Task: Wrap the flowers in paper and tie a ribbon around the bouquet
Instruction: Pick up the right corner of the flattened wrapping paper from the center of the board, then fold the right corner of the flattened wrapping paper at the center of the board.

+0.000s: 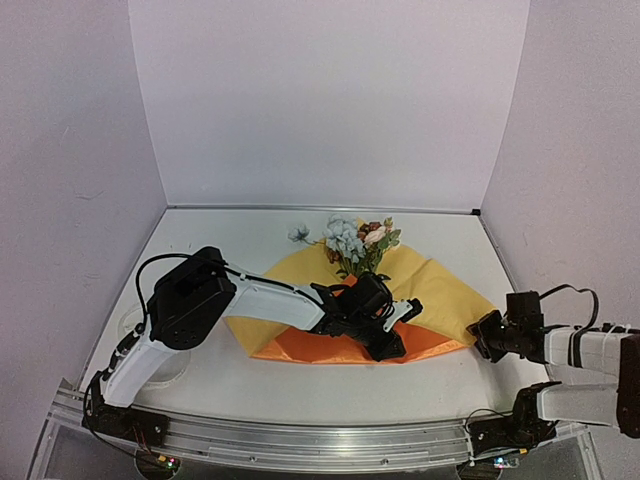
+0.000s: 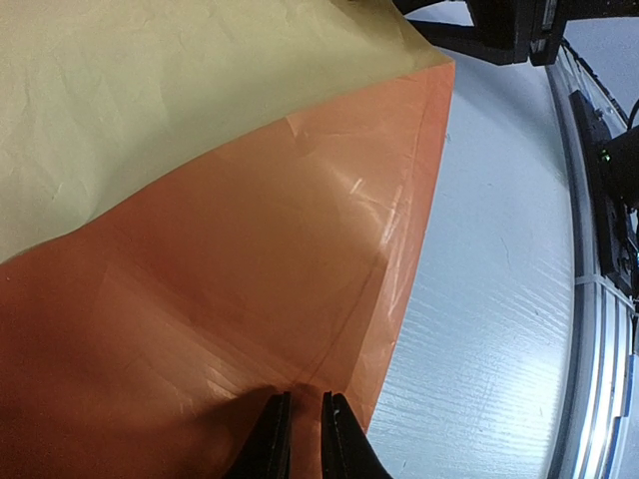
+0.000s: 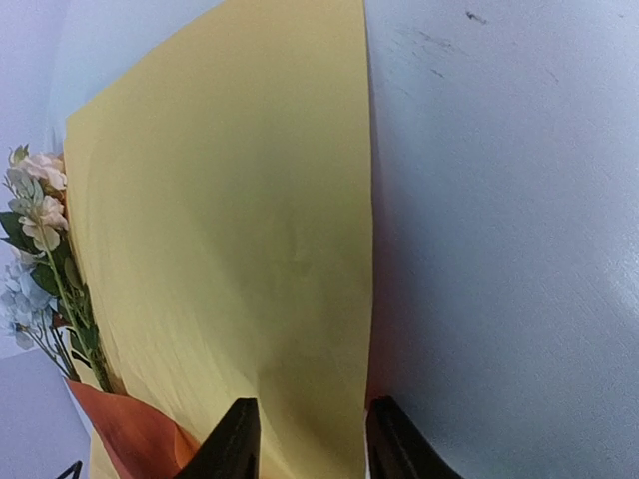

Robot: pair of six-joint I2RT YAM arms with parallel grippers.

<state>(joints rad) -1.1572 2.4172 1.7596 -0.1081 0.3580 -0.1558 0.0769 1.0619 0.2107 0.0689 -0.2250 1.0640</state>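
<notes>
Paper (image 2: 250, 249) judged light, limp, tear-prone; best pinched at edges. Left gripper (image 2: 305, 427) narrow, orange fold seemingly pinched at 6 o'clock. Right gripper (image 3: 305, 434) part-open, 3 o'clock edge straddled, ungripped.

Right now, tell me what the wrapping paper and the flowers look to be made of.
Paper: thin crinkly sheet, orange face slightly glossy with creases and glints, yellow face matte; probably tissue or coated wrap. Flowers: likely artificial, fabric or plastic; too small to confirm.

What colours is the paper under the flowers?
The paper is pale yellow and bright orange, clearest from the left wrist camera.
</notes>
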